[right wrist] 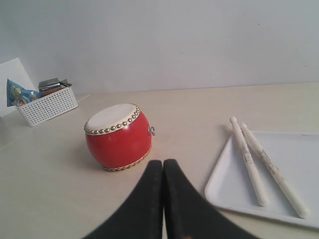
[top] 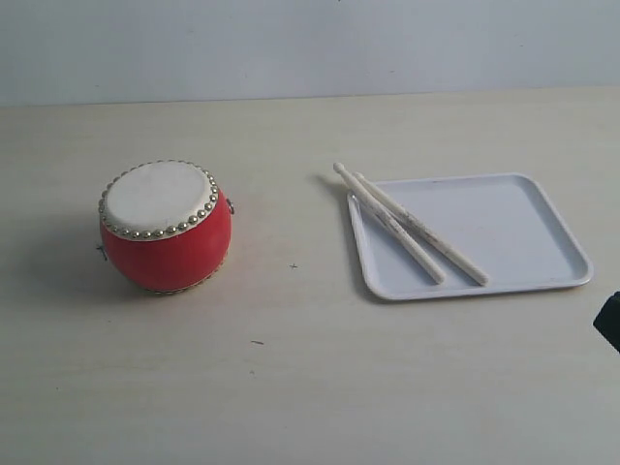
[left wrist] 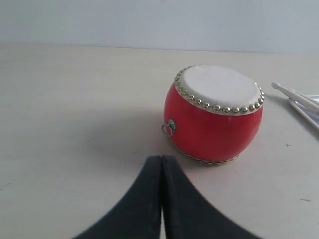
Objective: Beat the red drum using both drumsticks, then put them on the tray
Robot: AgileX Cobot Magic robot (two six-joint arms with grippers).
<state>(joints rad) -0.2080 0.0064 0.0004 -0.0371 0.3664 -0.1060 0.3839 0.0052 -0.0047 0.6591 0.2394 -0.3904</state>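
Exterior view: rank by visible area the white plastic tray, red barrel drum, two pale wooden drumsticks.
1. white plastic tray
2. red barrel drum
3. pale wooden drumsticks; the two look alike, so unranked against each other.

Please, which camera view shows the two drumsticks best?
The exterior view: both drumsticks lie whole, side by side on the tray, tips past its rim. The right wrist view shows both too, but the tray is cut off. The left wrist view shows only their tips at the picture's edge.

The scene was lit softly and evenly, a faint shadow was cast beside the red drum [top: 165,242], and mild blur was seen throughout.
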